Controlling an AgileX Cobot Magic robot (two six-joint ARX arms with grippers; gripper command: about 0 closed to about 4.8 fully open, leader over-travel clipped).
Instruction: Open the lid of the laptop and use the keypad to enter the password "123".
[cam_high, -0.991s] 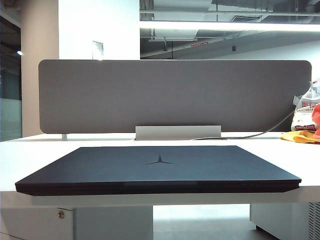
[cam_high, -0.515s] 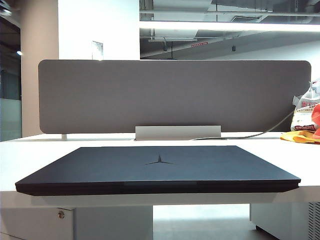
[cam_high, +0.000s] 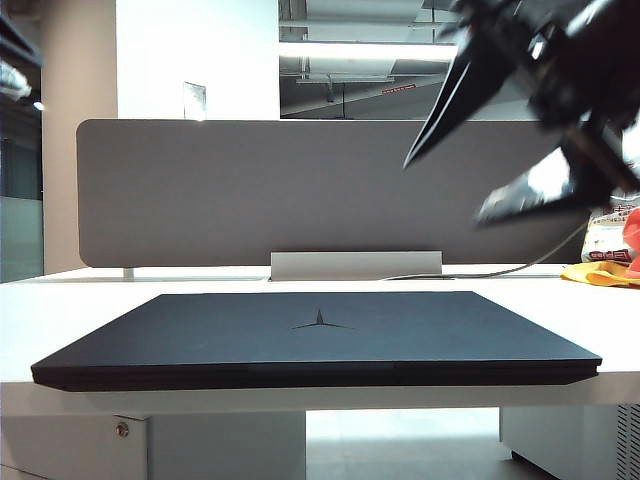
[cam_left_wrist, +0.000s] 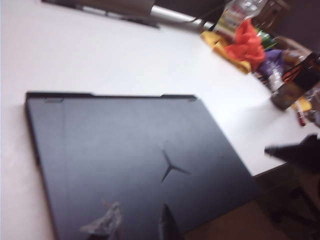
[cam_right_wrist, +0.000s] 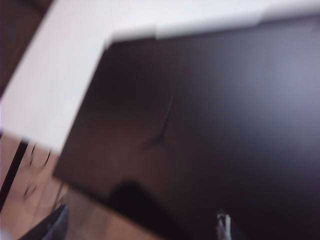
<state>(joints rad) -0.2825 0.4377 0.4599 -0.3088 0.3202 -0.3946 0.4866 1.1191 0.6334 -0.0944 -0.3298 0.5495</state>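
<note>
The laptop (cam_high: 320, 340) lies flat on the white table (cam_high: 60, 310), its matte black lid (cam_high: 200, 325) down and the three-pointed logo (cam_high: 320, 322) facing up. The keypad is hidden under the shut lid. My right gripper (cam_high: 445, 190) hangs blurred high above the laptop's right half, jaws spread and empty. In the right wrist view this gripper (cam_right_wrist: 139, 225) stands wide open over the lid (cam_right_wrist: 215, 125). My left gripper (cam_left_wrist: 137, 225) hovers high at the far left, off to the side of the laptop, its two fingertips apart with nothing between them.
A grey divider board (cam_high: 300, 190) stands behind the laptop on a metal foot (cam_high: 355, 266). A plastic bag with orange and yellow items (cam_high: 610, 245) sits at the table's far right, seen as coloured clutter (cam_left_wrist: 245, 40) in the left wrist view. A cable (cam_high: 500, 270) runs along the back.
My right gripper has swung into the exterior view from the upper right, blurred by motion. The laptop has stayed shut and in place.
</note>
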